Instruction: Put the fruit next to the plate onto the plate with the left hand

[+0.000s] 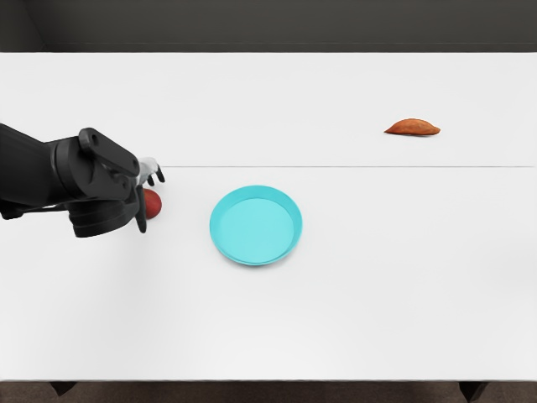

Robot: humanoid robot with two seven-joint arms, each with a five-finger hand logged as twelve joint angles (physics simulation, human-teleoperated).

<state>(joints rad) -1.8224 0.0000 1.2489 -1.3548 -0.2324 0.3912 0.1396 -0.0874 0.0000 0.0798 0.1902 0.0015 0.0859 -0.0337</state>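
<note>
A small red fruit [153,204] lies on the white table, a short way left of the turquoise plate [256,225]. My left hand [148,198] reaches in from the left edge and sits right against the fruit, hiding its left side. The fingers [155,175] are spread just above and behind the fruit, and the thumb [140,222] hangs at its near side. The hand is open, and the fruit rests on the table. The plate holds nothing. The right arm is out of view.
An orange-brown sweet potato [412,128] lies far off at the back right. The table's front edge [268,382] runs along the bottom of the view.
</note>
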